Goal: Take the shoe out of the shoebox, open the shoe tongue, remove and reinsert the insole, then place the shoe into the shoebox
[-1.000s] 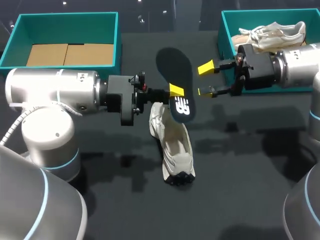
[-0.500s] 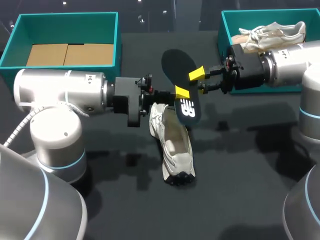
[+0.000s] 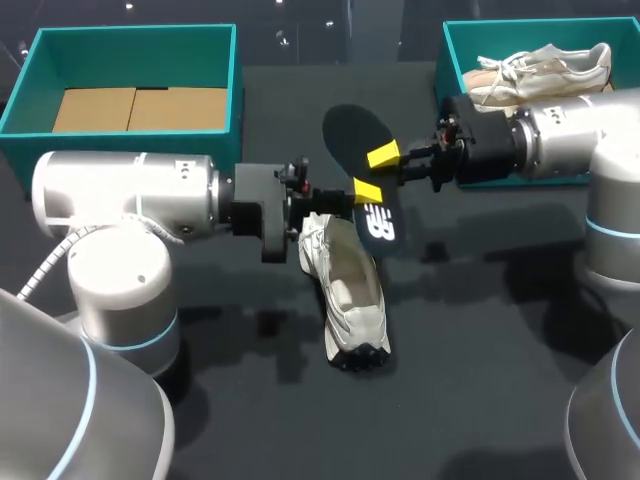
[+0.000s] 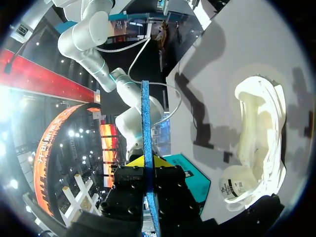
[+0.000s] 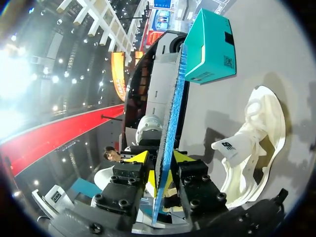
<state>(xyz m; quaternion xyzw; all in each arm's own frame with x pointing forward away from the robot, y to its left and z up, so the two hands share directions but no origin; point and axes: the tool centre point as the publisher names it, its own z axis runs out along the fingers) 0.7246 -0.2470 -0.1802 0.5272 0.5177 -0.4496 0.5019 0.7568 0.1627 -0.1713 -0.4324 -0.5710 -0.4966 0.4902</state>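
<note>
The left robot arm is holding a dark insole (image 3: 352,135) in the air over the middle of the black tabletop (image 3: 480,330). The left pincer (image 3: 365,190), coming in from the left, is gripping the insole near its printed end, with a yellow tip pressing on each face. The right pincer (image 3: 390,168), reaching across from the right, is closing around the insole just beside that hold, toward the insole's middle, a yellow tip on either side. Beneath the insole, the white shoe (image 3: 350,290) is lying on the tabletop with its opening facing up, apart from both pincers. A second pale shoe (image 3: 540,65) is sitting in the teal shoebox (image 3: 455,60) at the far right, behind the right arm. Another teal box (image 3: 135,40), floored with brown cardboard (image 3: 135,108), is standing at the far left.
</note>
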